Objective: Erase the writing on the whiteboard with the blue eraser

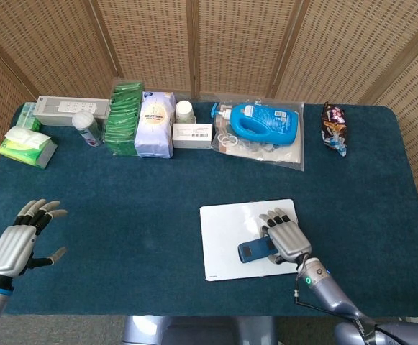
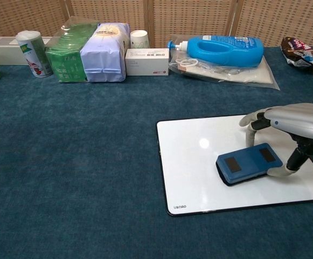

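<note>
So the right hand point(image 2: 293, 132) has the blue eraser point(image 2: 249, 162) pinched between its thumb on the near side and its fingers point(image 1: 280, 219) on the far side, pressing it flat onto the whiteboard point(image 2: 194, 172). In the head view the same hand point(image 1: 286, 236) covers the right end of the eraser point(image 1: 255, 250), with only the left end poking out. The eraser sits a bit skewed, toward the near right part of the board, with two dark rectangular patches on its top. Whiteboard surface looks clean white from both cameras, just a small glare spot up near the middle and a tiny logo at the near left corner. The board lies flat on the dark teal worktop point(image 1: 137, 194).

The left hand point(image 1: 16, 241) is way off at the near left edge of the worktop, hovering there with its fingers spread apart and nothing in them. Only the head view catches it.

Along the back there's a row of stuff, well apart from the board: a blue detergent bottle point(image 2: 223, 49) lying on its side on a clear plastic bag, a snack packet point(image 2: 300, 51) at the far right, a small white box point(image 2: 147, 61), a paper cup point(image 2: 139, 39) behind it, a pale blue-white bag point(image 2: 106, 51), a green package point(image 2: 68, 54) touching that bag, a can point(image 2: 31, 52), a long grey box point(image 1: 68, 109), and a pack of wet wipes point(image 1: 27, 146) at the far left.
</note>
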Robot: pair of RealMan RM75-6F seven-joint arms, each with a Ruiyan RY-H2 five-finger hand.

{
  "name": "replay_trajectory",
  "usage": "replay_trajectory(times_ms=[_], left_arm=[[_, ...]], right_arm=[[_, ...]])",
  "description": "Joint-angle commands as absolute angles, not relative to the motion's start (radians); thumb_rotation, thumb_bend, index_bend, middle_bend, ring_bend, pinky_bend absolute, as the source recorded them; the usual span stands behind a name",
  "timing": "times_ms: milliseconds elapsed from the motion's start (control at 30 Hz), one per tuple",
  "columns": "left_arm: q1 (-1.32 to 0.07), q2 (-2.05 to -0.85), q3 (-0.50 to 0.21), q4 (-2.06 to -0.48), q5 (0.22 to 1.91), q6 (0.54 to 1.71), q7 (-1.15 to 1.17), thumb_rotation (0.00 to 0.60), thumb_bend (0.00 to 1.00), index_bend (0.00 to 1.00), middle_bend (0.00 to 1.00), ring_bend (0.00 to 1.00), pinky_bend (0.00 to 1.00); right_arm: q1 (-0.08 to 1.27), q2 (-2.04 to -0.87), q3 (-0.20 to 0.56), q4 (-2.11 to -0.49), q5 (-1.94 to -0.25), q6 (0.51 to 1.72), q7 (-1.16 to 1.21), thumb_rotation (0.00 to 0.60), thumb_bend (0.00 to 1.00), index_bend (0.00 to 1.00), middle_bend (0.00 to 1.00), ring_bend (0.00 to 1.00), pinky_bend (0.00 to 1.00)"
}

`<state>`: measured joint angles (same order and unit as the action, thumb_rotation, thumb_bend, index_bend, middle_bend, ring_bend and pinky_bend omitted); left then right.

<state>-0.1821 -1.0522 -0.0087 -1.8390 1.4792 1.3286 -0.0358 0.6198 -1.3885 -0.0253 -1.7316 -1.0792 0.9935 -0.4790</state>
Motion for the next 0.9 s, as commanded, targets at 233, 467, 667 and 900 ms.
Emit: replay_trajectory(times_ms=[233, 467, 667, 900], left_arm=[[-0.185, -1.055, -0.008, -1.839, 1.474, 1.323, -0.031, 0.600, 0.32, 0.22, 0.15, 0.02, 0.00], [-0.180, -1.052, -0.008, -1.841, 1.474, 1.331, -0.029, 0.600, 0.32, 0.22, 0.15, 0.02, 0.00], [-0.177, -1.049, -0.006, -1.842, 1.476, 1.335, -0.030, 0.600, 0.32, 0.22, 0.15, 0.02, 0.00], [-0.173, -1.046, -0.006, -1.833, 1.470, 1.337, -0.041, 0.600, 0.32, 0.22, 0.15, 0.02, 0.00]], right_arm=[[0.593, -1.363, -0.053, -1.783, -1.085, 1.016, -0.513, 0.600, 0.24, 0.61, 0.13, 0.00, 0.00], [0.595, -1.369, -0.042, -1.740, -1.084, 0.988, -0.480, 0.600, 0.24, 0.62, 0.14, 0.00, 0.00], [0.613, -1.373, -0.018, -1.694, -1.086, 0.947, -0.441, 0.600, 0.24, 0.62, 0.14, 0.00, 0.00], [0.643, -1.386, 0.026, -1.608, -1.080, 0.893, -0.380, 0.600, 0.24, 0.62, 0.14, 0.00, 0.00]])
